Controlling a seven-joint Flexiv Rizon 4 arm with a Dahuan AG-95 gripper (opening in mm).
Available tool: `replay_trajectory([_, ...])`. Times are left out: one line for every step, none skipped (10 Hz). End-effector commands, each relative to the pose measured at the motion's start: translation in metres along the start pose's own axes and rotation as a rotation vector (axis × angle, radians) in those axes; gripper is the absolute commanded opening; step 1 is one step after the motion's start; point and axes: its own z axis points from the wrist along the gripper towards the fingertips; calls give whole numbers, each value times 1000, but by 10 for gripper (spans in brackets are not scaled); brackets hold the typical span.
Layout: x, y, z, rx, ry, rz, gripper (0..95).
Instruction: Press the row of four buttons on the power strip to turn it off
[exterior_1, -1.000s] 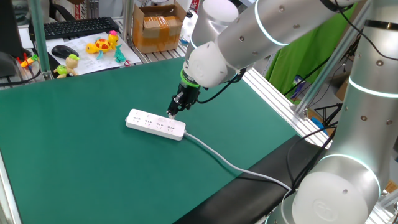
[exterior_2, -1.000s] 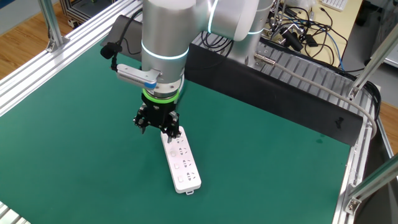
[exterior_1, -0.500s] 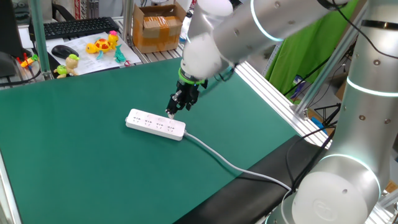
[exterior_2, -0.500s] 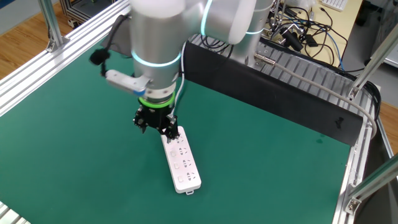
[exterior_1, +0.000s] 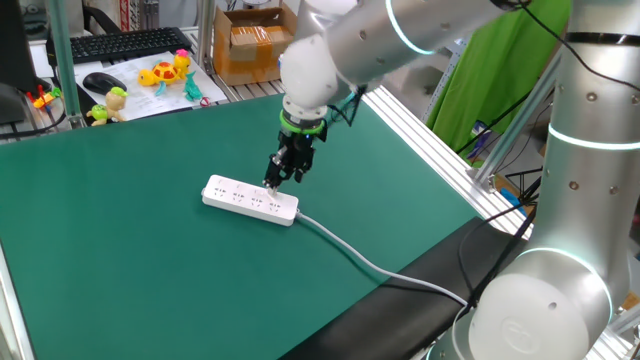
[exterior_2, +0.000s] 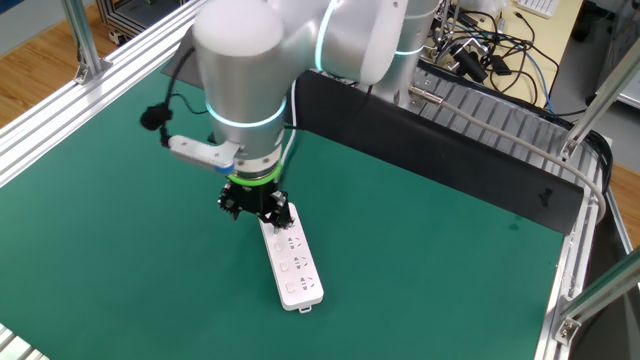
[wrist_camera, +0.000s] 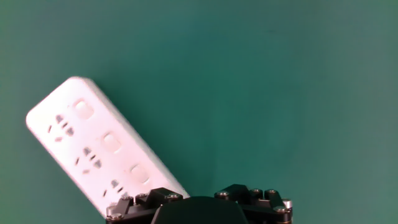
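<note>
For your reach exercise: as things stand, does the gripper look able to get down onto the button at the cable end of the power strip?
Probably yes. The gripper hangs just above the cable end of the power strip, and nothing lies between them on the green mat. Whether it already touches the strip cannot be told.

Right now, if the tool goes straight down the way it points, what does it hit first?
Most likely the cable end of the power strip: the tool hangs just over it, pointing down. Whether it would land on a button or bare plastic cannot be told.
</note>
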Motion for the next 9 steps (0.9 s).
replay_trajectory([1, 0, -1, 20, -44, 16, 760])
replay_trajectory([1, -1, -1, 27, -63, 23, 760])
replay_trajectory([0, -1, -1, 29, -69, 30, 760])
replay_trajectory([0, -2, -1, 29, -68, 32, 760])
replay_trajectory([0, -4, -1, 28, -67, 33, 760])
replay_trajectory([0, -7, 0, 29, -66, 29, 760])
replay_trajectory([0, -10, 2, 28, -65, 23, 760])
replay_trajectory([1, -12, 3, 29, -64, 16, 760])
replay_trajectory([1, -15, 5, 29, -63, 5, 760])
